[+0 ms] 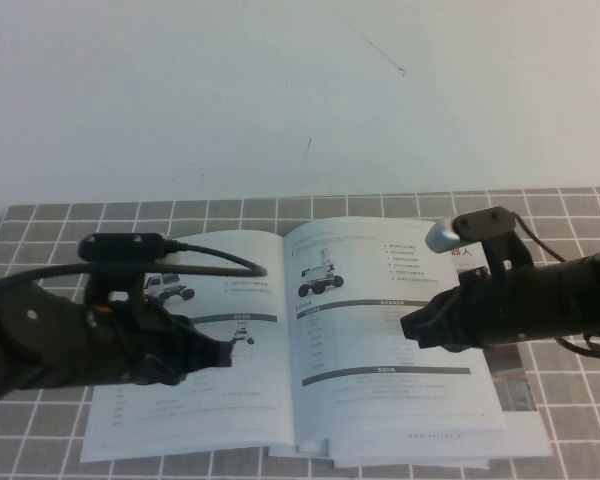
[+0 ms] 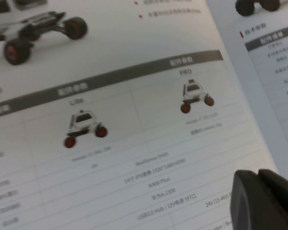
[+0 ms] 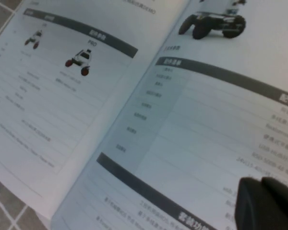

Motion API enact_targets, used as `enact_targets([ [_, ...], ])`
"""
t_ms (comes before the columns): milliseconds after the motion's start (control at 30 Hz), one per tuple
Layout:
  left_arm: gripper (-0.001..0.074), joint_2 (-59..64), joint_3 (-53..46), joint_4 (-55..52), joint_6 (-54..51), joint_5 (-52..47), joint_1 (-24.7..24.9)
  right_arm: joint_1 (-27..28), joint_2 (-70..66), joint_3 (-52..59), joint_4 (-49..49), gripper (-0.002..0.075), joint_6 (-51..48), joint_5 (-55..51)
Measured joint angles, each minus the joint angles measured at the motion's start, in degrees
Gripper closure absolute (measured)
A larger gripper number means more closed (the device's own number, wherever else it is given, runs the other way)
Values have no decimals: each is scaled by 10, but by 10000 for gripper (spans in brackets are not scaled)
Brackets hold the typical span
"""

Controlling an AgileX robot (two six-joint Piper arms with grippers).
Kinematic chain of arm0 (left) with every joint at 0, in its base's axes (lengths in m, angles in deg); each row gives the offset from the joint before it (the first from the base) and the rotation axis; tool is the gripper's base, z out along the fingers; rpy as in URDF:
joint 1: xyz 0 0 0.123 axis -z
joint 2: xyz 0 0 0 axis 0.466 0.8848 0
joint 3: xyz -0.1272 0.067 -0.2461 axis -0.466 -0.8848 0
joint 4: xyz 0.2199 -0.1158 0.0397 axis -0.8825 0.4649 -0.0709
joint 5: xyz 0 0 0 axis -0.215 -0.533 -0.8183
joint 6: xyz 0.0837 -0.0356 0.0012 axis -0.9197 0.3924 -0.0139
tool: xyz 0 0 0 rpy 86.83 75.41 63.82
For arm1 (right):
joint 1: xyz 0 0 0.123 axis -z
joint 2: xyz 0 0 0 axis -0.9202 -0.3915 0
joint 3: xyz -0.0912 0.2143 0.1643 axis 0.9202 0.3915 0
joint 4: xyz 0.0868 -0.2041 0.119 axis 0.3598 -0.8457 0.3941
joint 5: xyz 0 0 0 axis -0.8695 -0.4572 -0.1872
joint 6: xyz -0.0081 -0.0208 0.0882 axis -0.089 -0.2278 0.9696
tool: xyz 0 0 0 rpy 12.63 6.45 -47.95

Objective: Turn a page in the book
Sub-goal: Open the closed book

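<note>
The book lies open and flat on the tiled table. Its right-hand page is white with a small wheeled robot picture, bullet text and dark-bar tables; it also shows in the right wrist view. The left-hand page shows a white off-road rover and two small diagrams, seen close in the left wrist view. My left gripper is shut and empty over the left page near the spine. My right gripper is shut and empty over the middle of the right page.
Another booklet with a photo cover sticks out from under the book's right edge. The table is a grey tiled surface with a white wall behind. A black cable arcs from the left wrist over the left page.
</note>
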Motion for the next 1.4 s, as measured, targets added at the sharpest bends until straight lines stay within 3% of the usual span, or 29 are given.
enact_targets([
  [300,739,93,1,20,-28,45,76,-11,-48,-4,-37,729,29,24],
  [500,739,112,5,27,-30,57,108,-11,-48,-5,-127,729,121,14],
  [733,739,114,5,48,-31,36,112,-11,-47,-9,-231,729,238,-45],
  [1033,739,114,5,64,-31,9,112,-11,-15,-9,-336,729,313,-90],
  [1400,739,30,5,81,-43,36,112,-11,111,-8,-348,729,321,-41],
])
